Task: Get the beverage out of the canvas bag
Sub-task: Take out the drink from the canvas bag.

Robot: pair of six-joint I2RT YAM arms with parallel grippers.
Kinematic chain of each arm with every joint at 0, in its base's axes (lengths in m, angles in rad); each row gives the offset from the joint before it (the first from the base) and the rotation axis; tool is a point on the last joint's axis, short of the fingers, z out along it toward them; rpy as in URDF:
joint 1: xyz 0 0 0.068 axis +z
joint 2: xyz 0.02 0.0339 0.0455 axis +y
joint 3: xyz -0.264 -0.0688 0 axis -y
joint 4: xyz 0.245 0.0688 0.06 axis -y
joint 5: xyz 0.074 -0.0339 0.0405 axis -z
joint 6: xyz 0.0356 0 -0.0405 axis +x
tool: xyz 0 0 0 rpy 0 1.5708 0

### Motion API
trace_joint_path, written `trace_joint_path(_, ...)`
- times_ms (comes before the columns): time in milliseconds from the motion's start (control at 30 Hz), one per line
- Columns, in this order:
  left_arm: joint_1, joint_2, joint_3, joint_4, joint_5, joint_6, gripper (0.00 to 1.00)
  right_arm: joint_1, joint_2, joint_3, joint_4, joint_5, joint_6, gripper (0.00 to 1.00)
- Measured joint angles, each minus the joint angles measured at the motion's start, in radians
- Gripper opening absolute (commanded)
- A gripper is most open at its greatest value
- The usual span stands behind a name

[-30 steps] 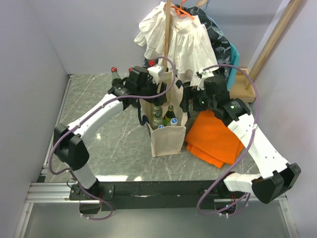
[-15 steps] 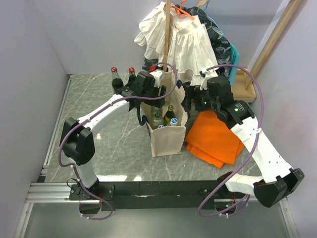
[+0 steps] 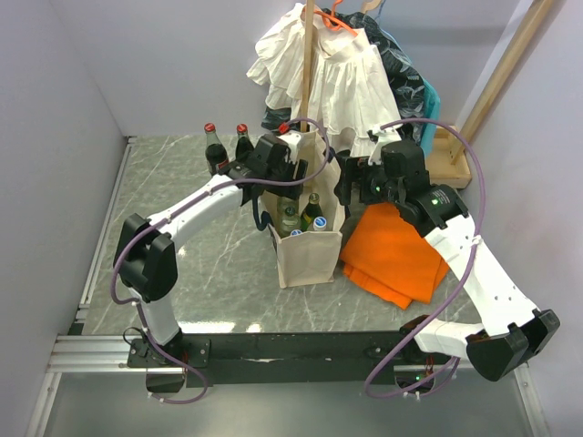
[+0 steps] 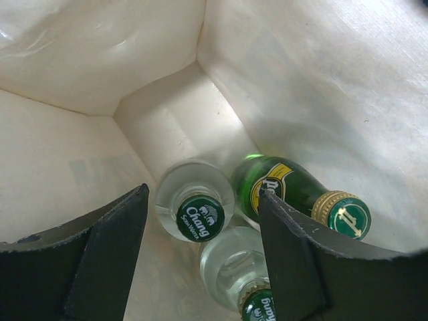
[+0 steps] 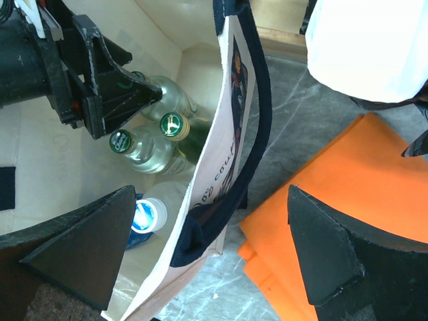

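The cream canvas bag (image 3: 310, 248) with navy handles (image 5: 251, 100) stands upright mid-table. Inside stand a clear Chang soda bottle (image 4: 199, 215), a second clear bottle (image 4: 241, 264), a green bottle with a gold cap (image 4: 304, 197) and a blue-capped bottle (image 5: 148, 214). My left gripper (image 4: 202, 194) is inside the bag's mouth, open, its fingers either side of and above the Chang cap, touching nothing. It also shows as the left gripper (image 5: 100, 87) in the right wrist view. My right gripper (image 5: 210, 194) is open wide, straddling the bag's right wall and handle.
A folded orange cloth (image 3: 396, 255) lies right of the bag. Two red-capped cola bottles (image 3: 213, 146) stand at the back left. White garments (image 3: 319, 73) hang on a wooden stand behind the bag. A wooden pole (image 3: 506, 77) leans at the right.
My left gripper has gone lower at the bag's mouth, and its fingers have narrowed a little. The right arm shifted slightly, then held still.
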State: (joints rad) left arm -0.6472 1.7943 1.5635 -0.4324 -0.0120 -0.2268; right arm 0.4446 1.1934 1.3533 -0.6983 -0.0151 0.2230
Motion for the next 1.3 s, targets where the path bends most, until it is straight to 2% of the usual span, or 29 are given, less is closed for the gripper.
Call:
trace_joint_path(300,-0.025,0.012,0.000,-0.014,-0.044,0.001,0.72,0.000,-0.001,-0.001,0.000,0.000,0.000,1.00)
trace_joint_path(467,-0.027,0.014,0.000,-0.014,-0.051,0.000,0.65,0.000,-0.004,-0.006,0.001,0.000,0.000,1.00)
trace_joint_path(533,-0.027,0.014,0.000,-0.014,-0.057,0.001,0.58,0.000,-0.005,-0.008,0.001,0.000,0.000,1.00)
trace_joint_path(867,-0.027,0.014,-0.026,-0.003,-0.069,0.000,0.63,0.000,-0.018,-0.014,0.001,0.013,0.004,1.00)
trace_joint_path(1000,-0.027,0.014,-0.027,-0.003,-0.076,0.000,0.60,0.000,-0.021,-0.014,0.001,0.019,0.004,1.00)
trace_joint_path(1133,-0.029,0.012,-0.039,0.000,-0.083,0.001,0.49,0.000,-0.024,-0.014,0.001,0.023,0.006,1.00)
trace_joint_path(1300,-0.030,0.012,-0.039,-0.001,-0.091,0.000,0.39,0.000,-0.033,-0.020,0.001,0.023,0.011,1.00)
